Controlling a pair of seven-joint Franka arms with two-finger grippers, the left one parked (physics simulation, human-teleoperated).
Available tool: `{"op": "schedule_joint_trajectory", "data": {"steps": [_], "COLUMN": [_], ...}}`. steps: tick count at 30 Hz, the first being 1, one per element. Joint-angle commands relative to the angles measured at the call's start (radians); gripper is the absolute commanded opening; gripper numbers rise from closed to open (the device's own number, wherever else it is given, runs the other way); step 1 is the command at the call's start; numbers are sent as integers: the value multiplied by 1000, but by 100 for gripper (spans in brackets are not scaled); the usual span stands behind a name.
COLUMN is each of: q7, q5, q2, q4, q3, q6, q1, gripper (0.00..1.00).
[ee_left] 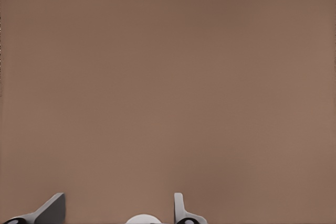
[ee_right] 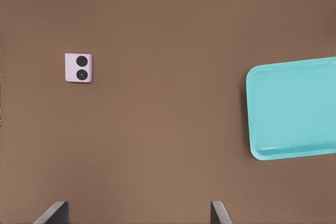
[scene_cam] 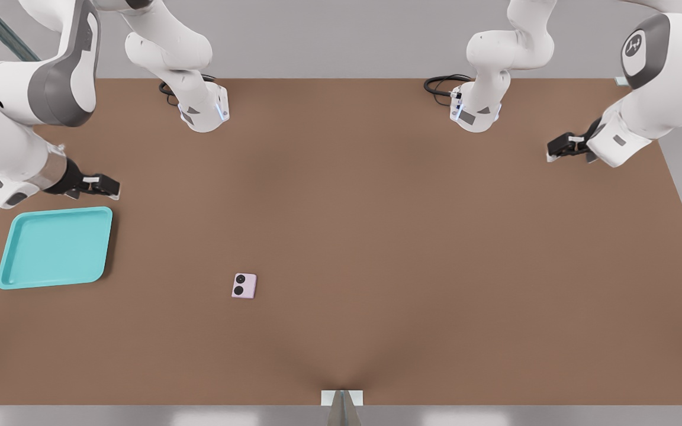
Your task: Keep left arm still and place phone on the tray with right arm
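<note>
Front view, item one: my end effector (scene_cam: 102, 186), fingers parted and empty, hovers beside the tray (scene_cam: 6, 269); phone (scene_cam: 244, 286) lies well apart toward this view's right, flat on the worktop (scene_cam: 406, 236).

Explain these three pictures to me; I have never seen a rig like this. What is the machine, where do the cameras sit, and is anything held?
This is a simulator's render of white jointed robot arms mounted on a brown table. The front view looks down on the whole scene. The right wrist view comes from a camera on the working right arm, which appears at the front view's left. The left wrist view shows only tabletop. On the table lie a turquoise tray and, apart from it, a small pink phone with its two lenses facing up. The gripper hangs just beyond the tray's far edge, fingers open, holding nothing.
</note>
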Motion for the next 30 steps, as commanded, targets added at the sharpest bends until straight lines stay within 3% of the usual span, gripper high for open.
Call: {"op": "schedule_joint_trajectory", "data": {"steps": [1, 4, 11, 15, 20, 24, 30], "q7": [9, 24, 42, 283, 461, 470, 469], "q5": [2, 2, -14, -15, -14, -14, -80], "q2": [0, 44, 356, 558, 695, 764, 740], "q4": [0, 2, -1, -3, 7, 11, -50], "q3": [0, 19, 43, 43, 43, 42, 42], "q6": [109, 133, 506, 775, 885, 960, 943], "q1": [2, 16, 91, 197, 260, 274, 291], "gripper": [100, 100, 100, 100, 100, 100, 100]}}
